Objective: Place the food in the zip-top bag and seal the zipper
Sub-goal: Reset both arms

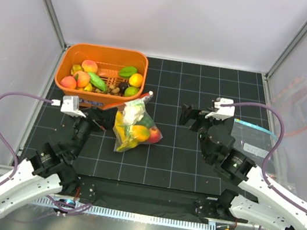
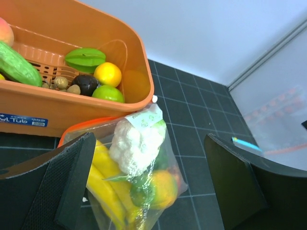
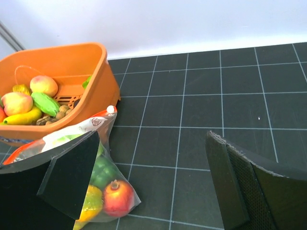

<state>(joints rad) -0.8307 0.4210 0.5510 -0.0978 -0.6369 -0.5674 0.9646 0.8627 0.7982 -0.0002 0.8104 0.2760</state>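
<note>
The bag (image 1: 134,128), holding a cauliflower (image 2: 136,143), a banana (image 2: 103,179) and other food, is lying on the desk (image 1: 192,163), just in front of the basket (image 1: 100,100). Its zipper (image 2: 79,128) is turned toward the basket. The left claw (image 2: 148,163) is being held spread, the bag lying outside its jaws. The right claw (image 3: 151,167) is likewise being held spread near the bag, with nothing pinched.
</note>
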